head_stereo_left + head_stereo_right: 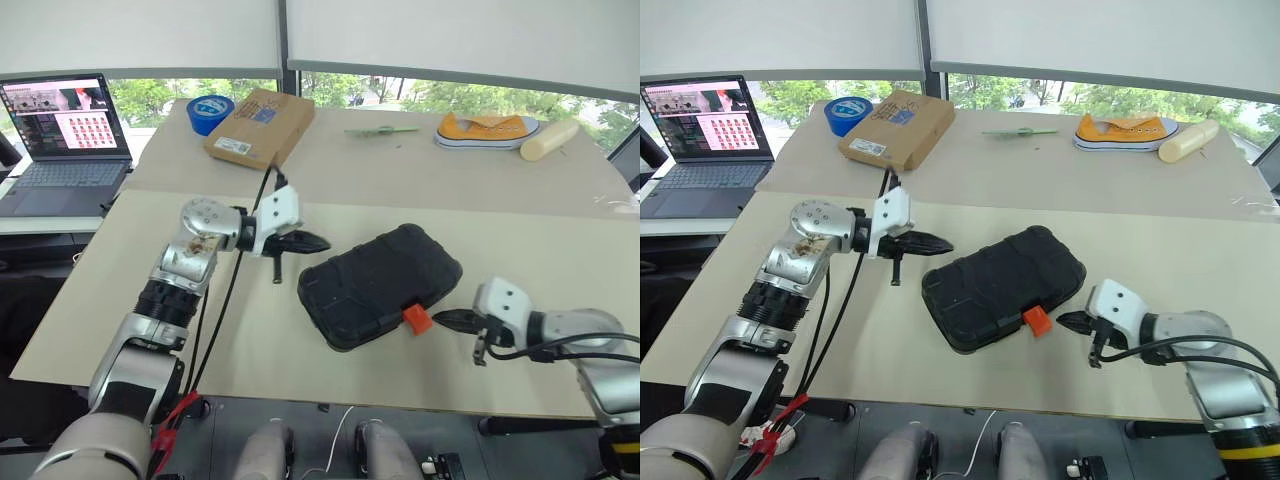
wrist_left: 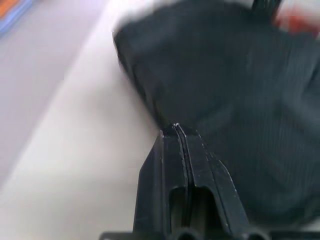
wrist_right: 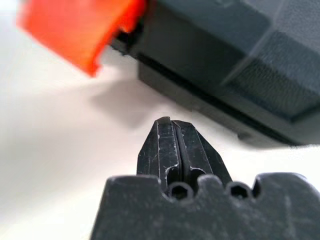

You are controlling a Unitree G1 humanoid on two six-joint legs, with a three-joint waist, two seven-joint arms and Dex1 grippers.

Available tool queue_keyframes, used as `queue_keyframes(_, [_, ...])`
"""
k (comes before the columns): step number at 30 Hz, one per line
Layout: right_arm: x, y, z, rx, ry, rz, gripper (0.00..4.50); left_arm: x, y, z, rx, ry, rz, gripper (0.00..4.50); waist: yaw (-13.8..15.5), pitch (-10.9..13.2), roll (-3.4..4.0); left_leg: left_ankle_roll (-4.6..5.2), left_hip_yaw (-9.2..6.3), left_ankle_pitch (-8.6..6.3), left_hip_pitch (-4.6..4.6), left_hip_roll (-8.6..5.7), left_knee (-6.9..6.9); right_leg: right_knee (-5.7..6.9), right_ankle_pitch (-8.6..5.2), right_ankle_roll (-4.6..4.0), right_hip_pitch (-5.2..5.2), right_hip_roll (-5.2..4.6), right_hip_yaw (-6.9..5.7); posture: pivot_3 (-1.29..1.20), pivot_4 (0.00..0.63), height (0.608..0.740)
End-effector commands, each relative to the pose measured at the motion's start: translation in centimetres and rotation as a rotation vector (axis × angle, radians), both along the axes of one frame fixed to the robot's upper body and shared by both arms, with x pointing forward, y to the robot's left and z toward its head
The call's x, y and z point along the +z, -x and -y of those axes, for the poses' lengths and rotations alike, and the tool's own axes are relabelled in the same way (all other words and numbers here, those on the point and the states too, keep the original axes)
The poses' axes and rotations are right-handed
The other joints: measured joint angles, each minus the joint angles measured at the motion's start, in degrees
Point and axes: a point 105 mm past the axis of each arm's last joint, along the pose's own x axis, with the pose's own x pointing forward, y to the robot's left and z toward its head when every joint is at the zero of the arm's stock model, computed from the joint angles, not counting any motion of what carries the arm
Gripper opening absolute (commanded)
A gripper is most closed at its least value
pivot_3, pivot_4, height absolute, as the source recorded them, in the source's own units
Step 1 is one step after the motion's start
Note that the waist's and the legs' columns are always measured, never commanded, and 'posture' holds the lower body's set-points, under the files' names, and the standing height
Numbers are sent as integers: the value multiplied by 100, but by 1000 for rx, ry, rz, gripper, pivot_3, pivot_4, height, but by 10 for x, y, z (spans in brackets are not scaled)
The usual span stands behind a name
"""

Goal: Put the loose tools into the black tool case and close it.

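Black tool case [image 1: 380, 284] is lying closed on the near bench [image 1: 300, 350], set at a slant, textured lid up. Its orange latch [image 1: 417, 318] is sticking out from the near edge, toward the robot's right.

Left tool [image 1: 318, 241] is hovering just beside the case's far-left corner, pointing rightward along the bench, fingers pressed together and holding nothing. In the left wrist view the joined fingers [image 2: 182, 165] are pointing at the case's dark edge; whether the tips are touching it, cannot tell.

Right tool [image 1: 443, 319] is sitting low near the bench, just beside the latch on its right, pointing left at it. Its fingers are also together and empty. In the right wrist view the closed tips [image 3: 175, 145] are lying short of the case's lower rim, with the latch off to one side; a strip of bench is showing between tips and case.

Far bench is carrying a brown cardboard box [image 1: 260, 125], a blue tape roll [image 1: 210, 112] touching its left end, an orange shoe [image 1: 487, 130] and a pale cylinder [image 1: 549, 139]. An open laptop [image 1: 65, 140] is sitting at far left.
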Motion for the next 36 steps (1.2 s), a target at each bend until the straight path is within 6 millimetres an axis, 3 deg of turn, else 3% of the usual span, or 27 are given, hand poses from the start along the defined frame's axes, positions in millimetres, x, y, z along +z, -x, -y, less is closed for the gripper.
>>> queue_keyframes(1, [30, 8, 0, 11, -96, 16, 0, -8, 18, 25, -115, -53, 31, 27, -13, -1, 1, 0, 1, 0, 1, 0, 0, 0, 0, 0, 1, 1, 0, 0, 150, 735])
queue_keyframes(7, [31, 18, -17, 57, -135, -14, 0, -57, 13, 40, -144, -230, 147, 27, -19, -1, 2, 0, 2, 0, 11, -1, -3, -14, 0, -3, 0, 14, 6, 0, 150, 735])
queue_keyframes(12, [19, 22, -33, 100, -117, -22, 0, -90, 8, 26, -218, -433, 310, 27, 0, -6, 5, 0, 5, 0, 32, -2, -1, -22, 0, -2, 23, 5, 10, 0, 150, 735])
queue_keyframes(16, [15, 18, -38, 91, -118, -11, 0, -89, 11, 32, -218, -365, 251, 27, 15, -12, 13, 8, 2, -6, 109, 2, -9, -41, -4, 1, 110, 0, 5, 0, 150, 735])
queue_keyframes(23, [3, 14, -41, 81, -90, -12, 0, -76, 17, 51, -228, -269, 217, 27, 47, -16, 17, 9, 0, -7, 106, 1, -8, -32, -6, 5, 107, -2, 4, 0, 150, 735])
queue_keyframes(30, [-16, 11, -39, 65, -37, -25, 0, -70, 15, 58, -227, -246, 227, 27, 133, -16, 17, 9, 0, -7, 99, -5, -2, -34, -6, 7, 105, -6, 4, 0, 150, 735])
queue_keyframes(36, [-20, -1, -38, 3, -40, 5, 0, -68, 19, 63, -246, -231, 226, 27, 140, -16, 17, 9, 0, -7, 96, -5, -1, -36, -6, 7, 104, -6, 3, 0, 150, 735])
